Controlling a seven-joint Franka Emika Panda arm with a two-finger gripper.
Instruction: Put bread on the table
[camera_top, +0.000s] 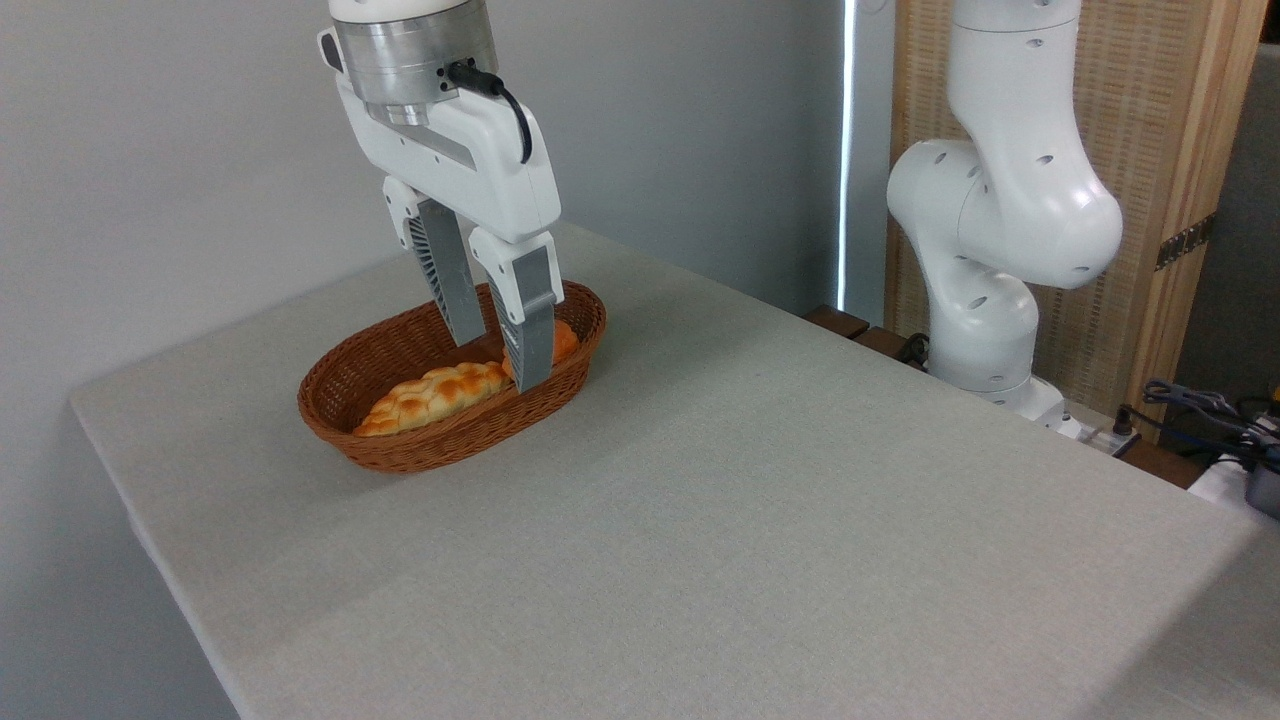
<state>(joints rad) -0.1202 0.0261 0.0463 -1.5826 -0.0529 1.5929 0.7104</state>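
Open gripper (500, 362) over basket (400, 455), bread (564, 342) (mostly hidden), loaf (430, 394)

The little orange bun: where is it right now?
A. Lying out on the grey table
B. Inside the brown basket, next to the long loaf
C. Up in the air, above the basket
B: the little orange bun sits inside the wicker basket beside the braided loaf, partly hidden behind the fingers hovering above it.

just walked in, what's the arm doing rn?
The gripper is hovering above the wicker basket, fingers spread, with the orange bun at the basket's right end. The bun is not lifted yet. A braided loaf lies beside it. The table holds no bread.
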